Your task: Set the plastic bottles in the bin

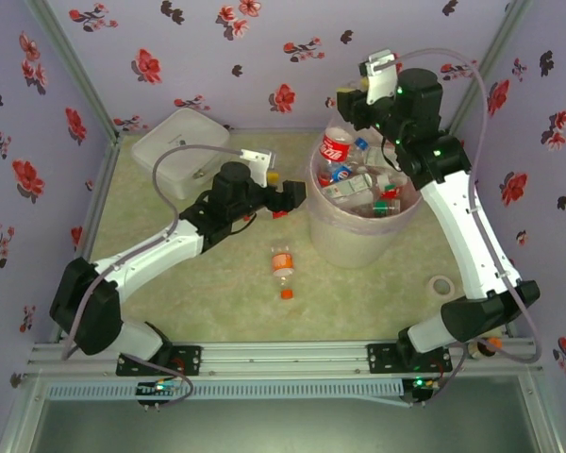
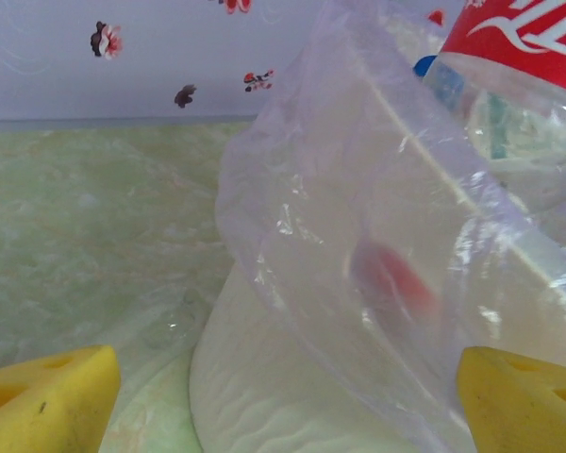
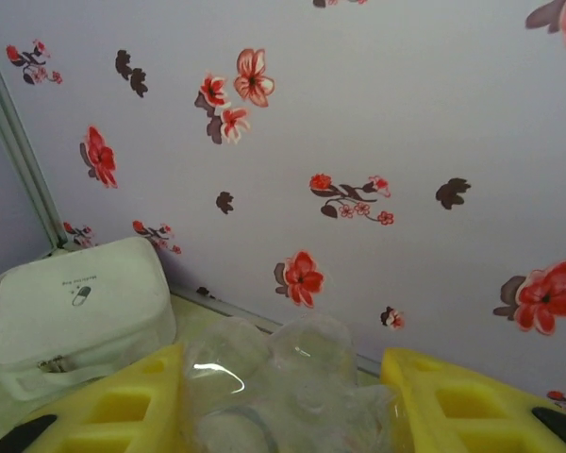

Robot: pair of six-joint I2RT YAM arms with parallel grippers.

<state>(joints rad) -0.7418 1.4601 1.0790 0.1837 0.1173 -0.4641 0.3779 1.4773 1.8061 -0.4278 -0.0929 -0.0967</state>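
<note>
The bin [image 1: 358, 241], a pale bucket lined with a pinkish bag, stands right of centre and holds several plastic bottles [image 1: 373, 184]. Above its far rim my right gripper [image 1: 347, 106] is shut on a clear bottle with a red label [image 1: 337, 146], neck down over the pile. In the right wrist view the bottle's clear base [image 3: 292, 377] fills the gap between the yellow fingers [image 3: 123, 406]. My left gripper [image 1: 288, 193] is open at the bin's left rim, the bag-covered wall [image 2: 292, 377] between its fingers [image 2: 47, 396]. One orange-capped bottle [image 1: 283, 267] lies on the table.
A white rounded case [image 1: 182, 151] sits at the back left corner, also seen from the right wrist [image 3: 75, 311]. A tape roll [image 1: 441, 285] lies at the right near the right arm. Flowered walls close in the table on three sides.
</note>
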